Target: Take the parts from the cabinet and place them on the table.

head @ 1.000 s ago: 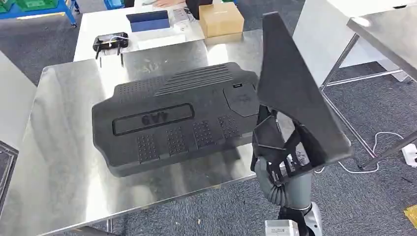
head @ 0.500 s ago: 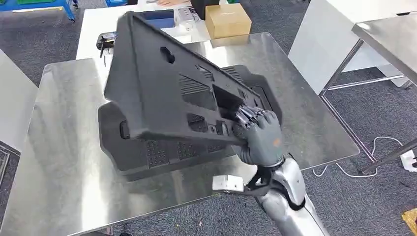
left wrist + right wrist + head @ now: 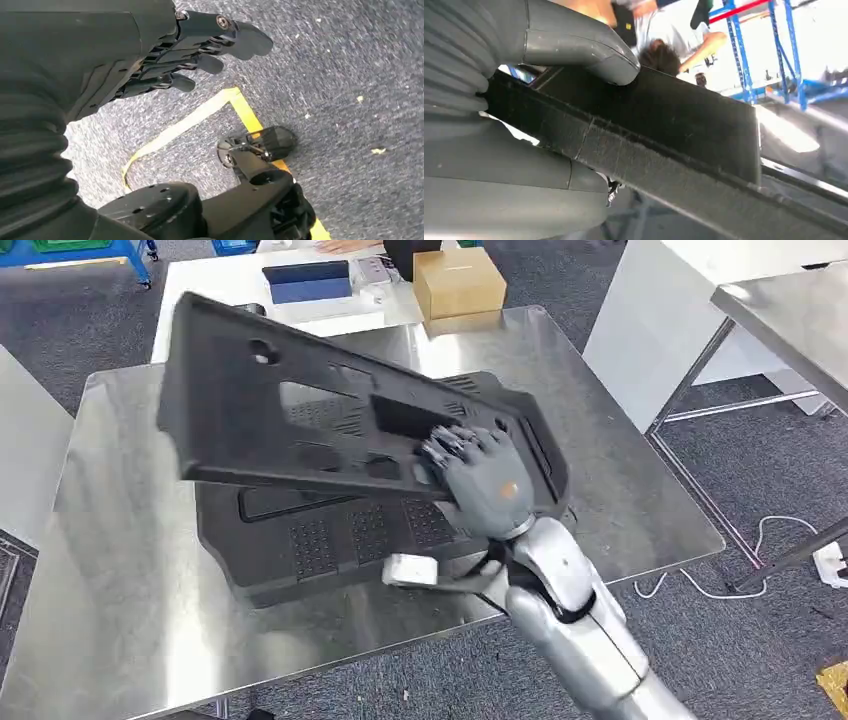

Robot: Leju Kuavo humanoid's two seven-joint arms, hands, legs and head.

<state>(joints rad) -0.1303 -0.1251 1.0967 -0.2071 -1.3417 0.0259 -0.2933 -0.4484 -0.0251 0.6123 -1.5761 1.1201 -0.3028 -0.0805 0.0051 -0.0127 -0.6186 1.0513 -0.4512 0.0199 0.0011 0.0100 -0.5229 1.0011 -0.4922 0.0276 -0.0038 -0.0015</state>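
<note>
A large black foam part (image 3: 330, 540) lies flat on the steel table (image 3: 110, 580). Above it, tilted, hangs a second black foam part (image 3: 290, 425), its underside with cut-outs facing me. My right hand (image 3: 480, 485) grips that second part at its near right edge; in the right wrist view the thumb (image 3: 584, 50) presses on the black part (image 3: 664, 145). My left hand (image 3: 200, 45) hangs over the carpet with its fingers apart and holds nothing.
Behind the steel table is a white table (image 3: 200, 300) with a cardboard box (image 3: 458, 280), a blue folder (image 3: 305, 282) and a black device. A second steel table (image 3: 790, 310) stands at the right. White cables (image 3: 790, 540) lie on the carpet. A person is at the far side.
My right hand has swung the held part from upright at the table's right edge to a tilted pose over the lying part, and lowered it leftward.
</note>
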